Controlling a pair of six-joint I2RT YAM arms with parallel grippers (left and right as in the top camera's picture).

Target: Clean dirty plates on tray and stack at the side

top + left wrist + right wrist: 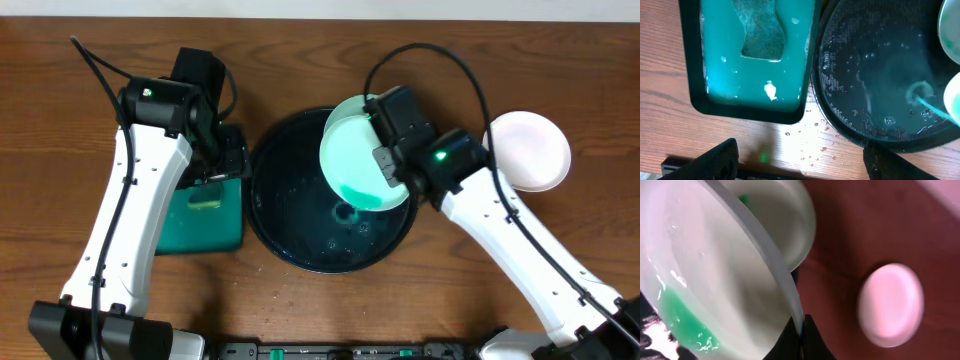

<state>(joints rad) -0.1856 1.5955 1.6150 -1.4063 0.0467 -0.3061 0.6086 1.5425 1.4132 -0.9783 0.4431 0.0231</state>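
Note:
My right gripper (388, 160) (801, 330) is shut on the rim of a pale mint green plate (352, 150) (705, 270). It holds the plate tilted over the black round tray (275, 200) (875, 65). Teal-green liquid pools at the plate's low edge and drips into the tray. A second mint plate (777, 220) sits just behind the held one. The white plate (527, 150) (890, 305) lies on the table to the right of the tray. My left gripper (225, 160) (800, 160) is open and empty, above the table beside the sponge tray.
A green rectangular sponge tray (190, 230) (755, 95) holds teal liquid and a sponge (207, 200) (762, 30), left of the black tray. Water drops lie on the wood between the two trays. The black tray holds wet puddles.

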